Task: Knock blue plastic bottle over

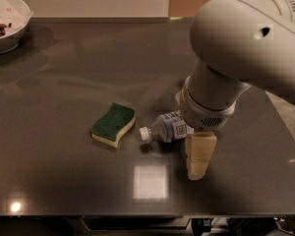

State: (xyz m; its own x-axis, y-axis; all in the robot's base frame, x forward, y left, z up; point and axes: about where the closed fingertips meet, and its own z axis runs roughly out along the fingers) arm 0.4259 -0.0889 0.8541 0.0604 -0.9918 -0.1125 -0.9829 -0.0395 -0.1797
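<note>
While bottle (168,128) lies on its side on bench (64,181), cap at 9 o'clock near sponge (113,124), gripper (197,165) stands just beside, at its 4 o'clock; wide open.

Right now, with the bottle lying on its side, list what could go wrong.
1. The blue plastic bottle lies on its side close beside the gripper; a careless withdrawal could roll it toward the table edge.
2. Its cap points at the green sponge nearby; a push might shove the sponge too.
</note>
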